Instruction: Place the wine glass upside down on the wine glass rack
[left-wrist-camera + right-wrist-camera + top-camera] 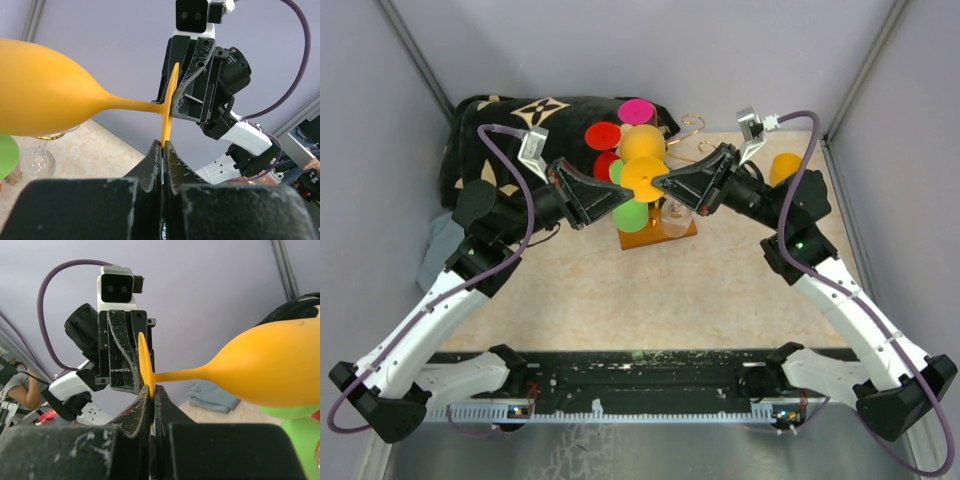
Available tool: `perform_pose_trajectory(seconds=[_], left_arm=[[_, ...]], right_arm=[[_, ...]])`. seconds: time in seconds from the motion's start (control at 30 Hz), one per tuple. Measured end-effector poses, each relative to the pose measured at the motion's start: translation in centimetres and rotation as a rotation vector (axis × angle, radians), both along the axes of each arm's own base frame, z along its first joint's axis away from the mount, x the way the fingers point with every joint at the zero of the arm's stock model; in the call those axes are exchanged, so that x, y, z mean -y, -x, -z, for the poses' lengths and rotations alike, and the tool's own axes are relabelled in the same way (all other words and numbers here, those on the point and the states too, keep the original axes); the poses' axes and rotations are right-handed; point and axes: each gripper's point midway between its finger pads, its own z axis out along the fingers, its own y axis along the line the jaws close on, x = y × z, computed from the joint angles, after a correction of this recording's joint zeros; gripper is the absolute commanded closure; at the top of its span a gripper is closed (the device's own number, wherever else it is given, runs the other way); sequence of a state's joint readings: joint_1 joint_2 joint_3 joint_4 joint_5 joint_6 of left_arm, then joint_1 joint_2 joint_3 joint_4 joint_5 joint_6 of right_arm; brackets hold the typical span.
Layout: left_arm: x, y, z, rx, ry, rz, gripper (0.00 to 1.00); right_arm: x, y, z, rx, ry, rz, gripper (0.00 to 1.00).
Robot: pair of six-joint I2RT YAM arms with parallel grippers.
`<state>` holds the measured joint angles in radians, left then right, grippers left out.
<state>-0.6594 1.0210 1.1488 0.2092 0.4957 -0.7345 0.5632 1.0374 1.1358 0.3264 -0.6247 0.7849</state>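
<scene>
The wine glass (642, 150), orange, was in the air above the rack (655, 237), lying on its side. Its bowl pointed to the far edge of the table (620, 300) and its foot to the near edge. The left gripper (625, 188) was closed narrow on the rim of the foot from the left. The right gripper (658, 183) was closed on the same foot from the right. In both wrist views the fingers (155, 160) pinched the thin disc at its lower edge, with the other gripper just behind the disc. The glass is not see-through, so what its bowl held could not be told.

The rack stood near the middle of the far edge, with its wooden base on the table. It carried a red glass (603, 135), a pink glass (636, 110) and a green glass (630, 215). A clear glass (675, 215) was at the base, but upright or inverted I could not tell. A black patterned cloth (510, 120) lay in the far left corner. A second orange glass (783, 168) stood near the right edge.
</scene>
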Motion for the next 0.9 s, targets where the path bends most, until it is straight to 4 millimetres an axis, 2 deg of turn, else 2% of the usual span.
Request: perform_pose_trajectory(seconds=[0.1, 0.23, 0.4, 0.73, 0.9], left_arm=[[0.0, 0.0, 0.0, 0.002, 0.000, -0.002, 0.89], [-0.2, 0.0, -0.1, 0.014, -0.002, -0.012, 0.68], [-0.9, 0.3, -0.5, 0.035, -0.005, -0.043, 0.53], [-2.7, 1.7, -1.7, 0.084, 0.006, -0.083, 0.51], [-3.4, 2.5, -2.3, 0.105, 0.019, -0.086, 0.51]], right_arm=[[0.0, -0.1, 0.0, -0.002, 0.003, 0.005, 1.00], [0.0, -0.2, -0.1, -0.006, 0.003, 0.016, 1.00], [0.4, -0.5, -1.0, 0.004, -0.004, 0.054, 1.00], [1.3, -1.8, -2.5, 0.050, 0.000, 0.161, 1.00], [2.5, -3.0, -3.7, 0.082, 0.000, 0.248, 1.00]])
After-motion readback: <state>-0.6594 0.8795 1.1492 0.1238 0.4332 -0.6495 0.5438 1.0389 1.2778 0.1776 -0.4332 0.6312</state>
